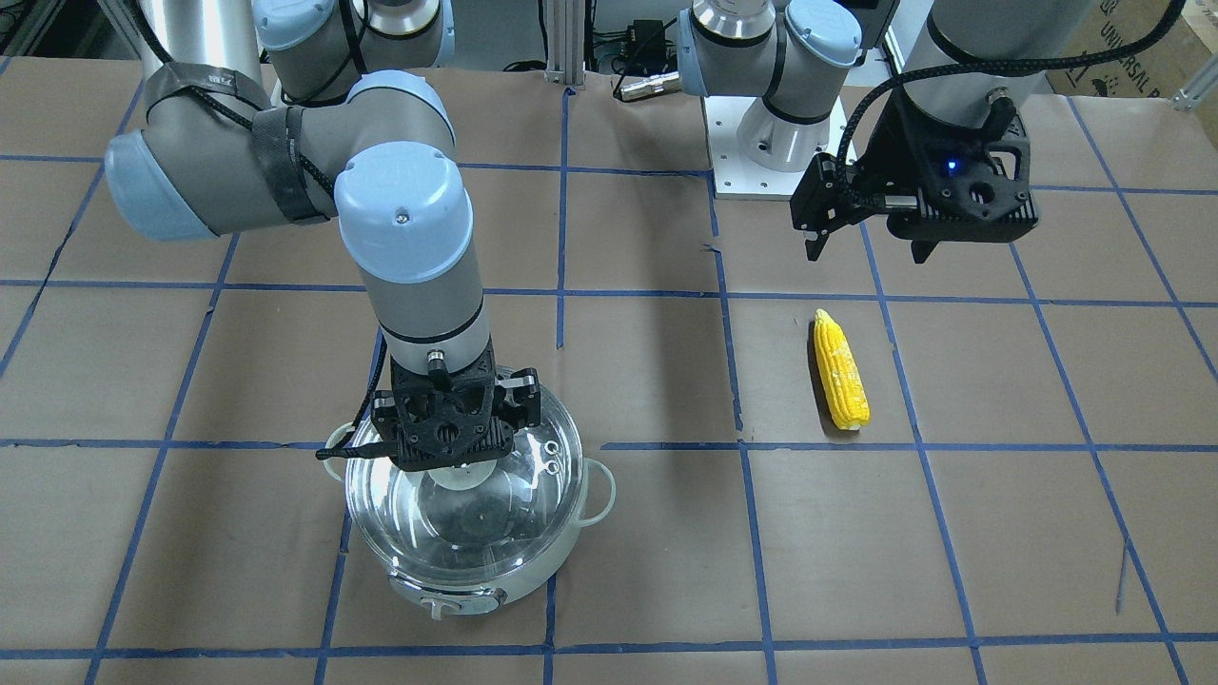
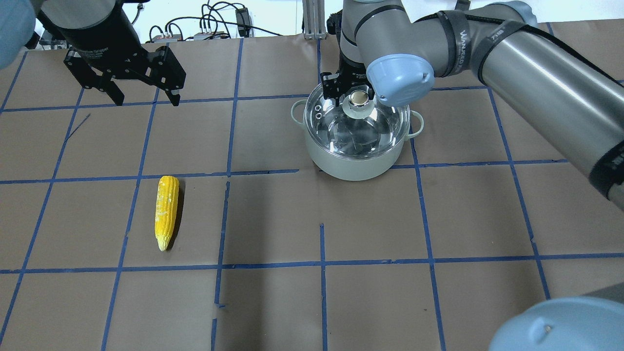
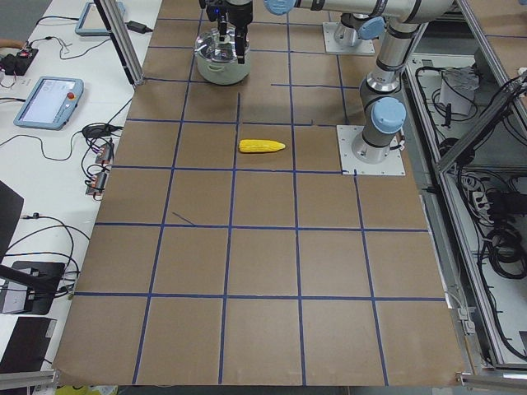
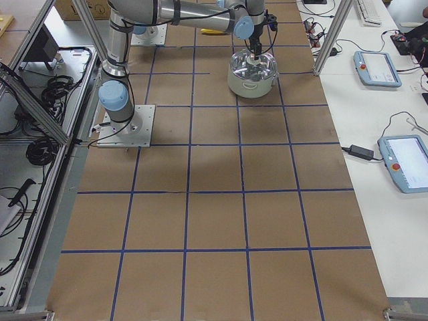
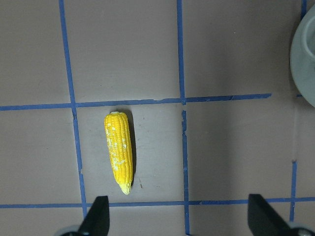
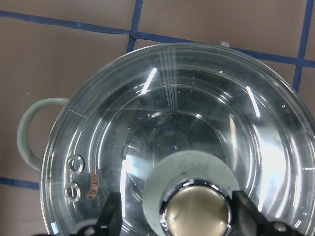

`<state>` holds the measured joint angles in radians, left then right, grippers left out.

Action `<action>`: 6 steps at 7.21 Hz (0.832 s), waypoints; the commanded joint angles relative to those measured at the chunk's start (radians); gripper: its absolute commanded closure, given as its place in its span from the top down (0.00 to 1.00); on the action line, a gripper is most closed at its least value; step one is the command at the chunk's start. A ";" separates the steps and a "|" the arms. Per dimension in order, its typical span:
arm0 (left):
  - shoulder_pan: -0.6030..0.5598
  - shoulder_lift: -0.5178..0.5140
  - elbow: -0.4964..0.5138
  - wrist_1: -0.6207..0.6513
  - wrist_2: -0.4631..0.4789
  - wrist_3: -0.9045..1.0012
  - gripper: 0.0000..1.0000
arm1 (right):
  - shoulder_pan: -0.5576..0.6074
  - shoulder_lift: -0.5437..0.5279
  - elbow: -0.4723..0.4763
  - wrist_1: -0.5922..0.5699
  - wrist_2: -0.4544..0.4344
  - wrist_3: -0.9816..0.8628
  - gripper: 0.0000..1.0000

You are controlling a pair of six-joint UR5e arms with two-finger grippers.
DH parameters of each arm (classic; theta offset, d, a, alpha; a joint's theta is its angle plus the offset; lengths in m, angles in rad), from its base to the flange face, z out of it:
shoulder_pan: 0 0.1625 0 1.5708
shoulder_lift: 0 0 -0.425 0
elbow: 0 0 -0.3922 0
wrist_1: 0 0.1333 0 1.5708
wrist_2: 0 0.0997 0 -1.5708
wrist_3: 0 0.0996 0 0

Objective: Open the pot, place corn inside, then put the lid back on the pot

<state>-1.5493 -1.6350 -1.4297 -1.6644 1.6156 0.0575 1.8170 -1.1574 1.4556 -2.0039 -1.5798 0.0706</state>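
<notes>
The pot [image 2: 356,163], pale mint-white with a front knob panel [image 1: 447,599], stands on the table with the clear glass lid [image 2: 360,131] on it. My right gripper [image 6: 177,216] is low over the lid. Its open fingers [image 6: 110,216] stand on either side of the beige-topped knob [image 6: 197,211] with small gaps. The yellow corn [image 2: 166,210] lies flat on the paper, well away from the pot. My left gripper [image 2: 146,97] is open and empty, high above the table beyond the corn, which shows in the left wrist view [image 5: 119,151].
Brown paper with a blue tape grid [image 2: 321,263] covers the table. The left arm's white base plate [image 1: 761,181] is near the corn. Tablets and cables [image 3: 49,99] lie on the side bench.
</notes>
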 commanded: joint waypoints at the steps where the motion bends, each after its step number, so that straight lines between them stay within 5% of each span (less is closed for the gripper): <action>1: 0.000 0.001 0.000 0.000 0.001 0.004 1.00 | -0.005 0.002 0.006 0.002 0.000 -0.008 0.79; 3: 0.000 0.001 0.000 0.000 0.001 0.005 1.00 | -0.007 0.002 0.006 0.004 -0.002 -0.008 0.76; 6: 0.000 0.001 0.000 -0.002 0.001 0.007 1.00 | -0.010 -0.001 -0.014 0.077 -0.002 -0.008 0.48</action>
<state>-1.5493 -1.6337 -1.4297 -1.6657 1.6168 0.0632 1.8077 -1.1576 1.4524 -1.9536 -1.5818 0.0623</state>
